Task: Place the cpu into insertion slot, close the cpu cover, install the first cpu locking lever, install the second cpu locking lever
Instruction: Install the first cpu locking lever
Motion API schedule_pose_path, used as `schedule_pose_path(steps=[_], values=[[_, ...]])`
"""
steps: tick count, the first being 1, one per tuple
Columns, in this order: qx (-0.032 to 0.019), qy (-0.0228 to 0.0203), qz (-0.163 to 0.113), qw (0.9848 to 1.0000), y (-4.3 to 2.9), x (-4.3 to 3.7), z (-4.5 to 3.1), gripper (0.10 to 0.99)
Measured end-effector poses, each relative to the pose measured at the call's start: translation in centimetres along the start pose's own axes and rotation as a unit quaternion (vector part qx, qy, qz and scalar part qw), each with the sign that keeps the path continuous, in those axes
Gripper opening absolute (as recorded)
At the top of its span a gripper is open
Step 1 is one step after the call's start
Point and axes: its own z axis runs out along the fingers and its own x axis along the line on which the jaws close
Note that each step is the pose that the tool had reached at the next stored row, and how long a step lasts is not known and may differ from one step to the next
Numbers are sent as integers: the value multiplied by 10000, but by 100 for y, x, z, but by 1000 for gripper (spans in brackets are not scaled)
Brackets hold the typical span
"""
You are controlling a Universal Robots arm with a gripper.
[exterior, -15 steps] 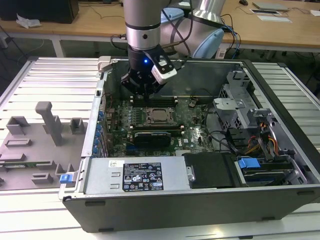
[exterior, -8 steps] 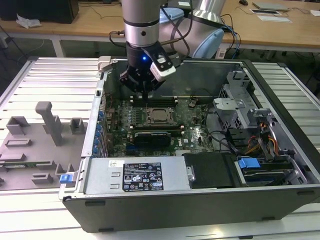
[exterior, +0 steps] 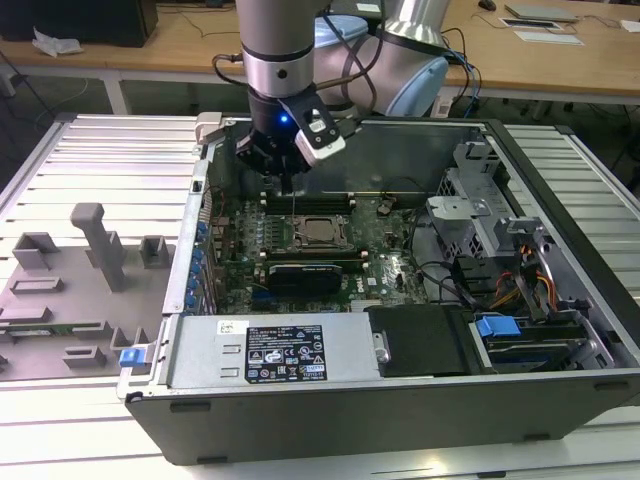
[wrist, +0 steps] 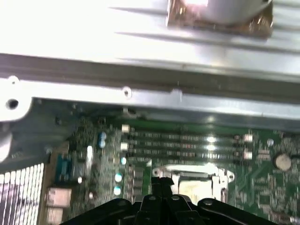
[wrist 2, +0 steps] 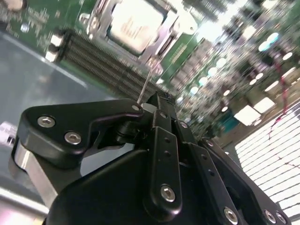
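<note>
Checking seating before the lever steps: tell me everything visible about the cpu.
The cpu is a flat square chip with a silvery metal top, lying level on the green board. The steel cover lies over its edges, its top showing through the window. The gripper hangs apart from it, by the memory slots.

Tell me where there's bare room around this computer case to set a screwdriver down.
Bare ribbed table on the exterior view's right of the case, and between the grey fixture tray and the wooden desk. Crowded: motherboard, where the gripper hangs above, holding nothing.
</note>
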Motion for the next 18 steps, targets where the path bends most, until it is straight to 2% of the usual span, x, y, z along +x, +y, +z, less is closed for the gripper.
schedule_pose_path(steps=[1, 3, 7, 11, 15, 18], values=[[-117, -9, 6, 9999, 0, 0, 0, 106], [-203, -17, 10, 9998, -2, 0, 10, 106], [-211, -16, 11, 9998, -11, 2, 62, 106], [-212, -17, 11, 9998, -18, -38, 87, 106], [-213, -17, 11, 9998, -29, -141, 104, 106], [-213, -17, 12, 9998, -39, -259, 116, 106]])
